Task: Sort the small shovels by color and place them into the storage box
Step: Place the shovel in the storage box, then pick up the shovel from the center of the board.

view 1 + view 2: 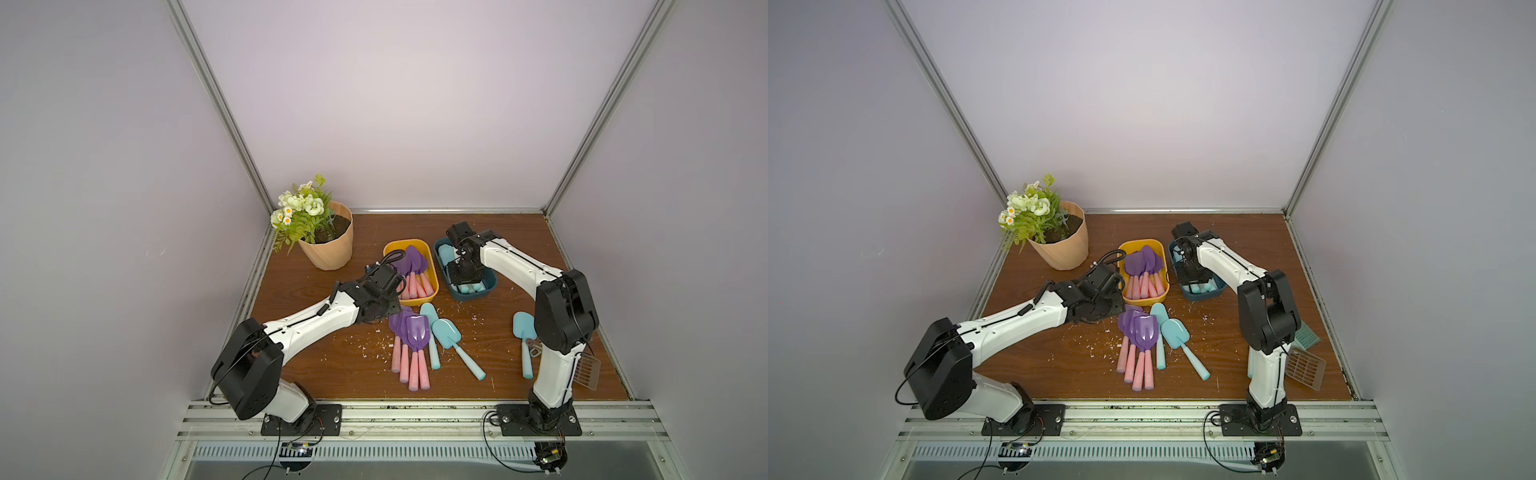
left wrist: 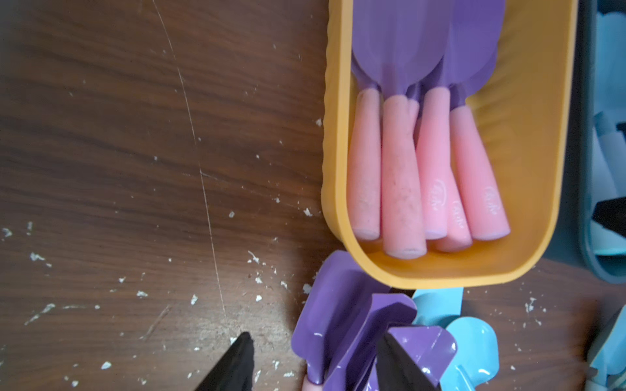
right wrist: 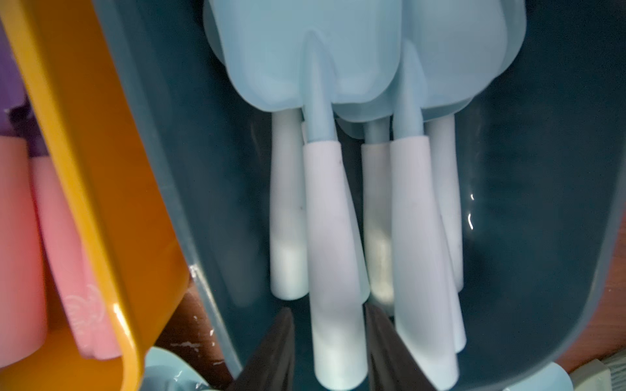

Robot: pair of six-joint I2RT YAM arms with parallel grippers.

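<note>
On the table a yellow box holds purple shovels, a blue box aqua shovels, others lie loose nearby; left gripper gapes wide above loose purple blades, right gripper stands slightly parted around an aqua handle

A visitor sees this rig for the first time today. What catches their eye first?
The colour: purple shovels with pink handles packed in the yellow box, aqua shovels in the dark blue box beside it. A loose pile of both colours lies in the middle of the brown table.
</note>
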